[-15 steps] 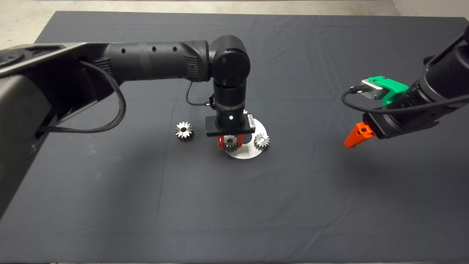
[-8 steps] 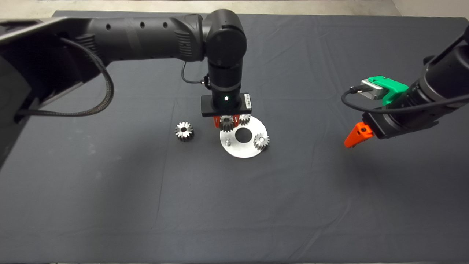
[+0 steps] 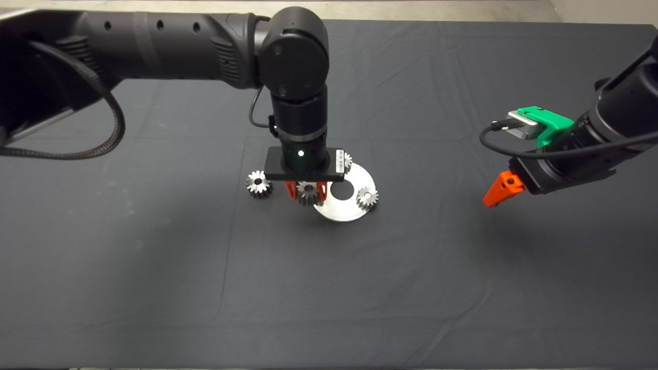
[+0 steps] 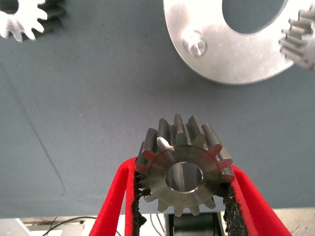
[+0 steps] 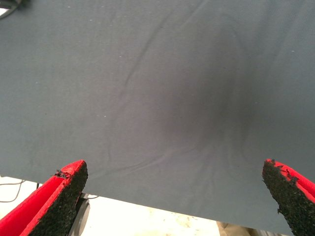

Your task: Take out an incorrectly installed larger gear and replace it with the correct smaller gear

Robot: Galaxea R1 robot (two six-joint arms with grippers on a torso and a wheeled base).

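My left gripper [image 3: 307, 191] is shut on a smaller gear [image 3: 308, 192], held above the mat at the left rim of the round steel plate [image 3: 339, 211]. In the left wrist view the gripper [image 4: 182, 167] has that gear [image 4: 184, 172] clamped between both red fingers. The larger gear [image 3: 258, 183], star-like with a dark hole, lies on the mat just left of the gripper and also shows in the left wrist view [image 4: 24, 19]. The plate [image 4: 236, 59] has a bare peg [image 4: 195, 45] and a large centre hole. Two more smaller gears [image 3: 366, 197] [image 3: 347, 162] sit on it.
My right gripper [image 3: 501, 190] hangs open and empty over bare mat far right of the plate; its pads [image 5: 64, 191] show wide apart above the cloth. The mat's far edge borders a pale floor [image 3: 31, 36].
My left gripper lifted the smaller gear off the plate's near-left peg, leaving the peg bare, then carried it left toward the larger gear. The right arm has not moved.
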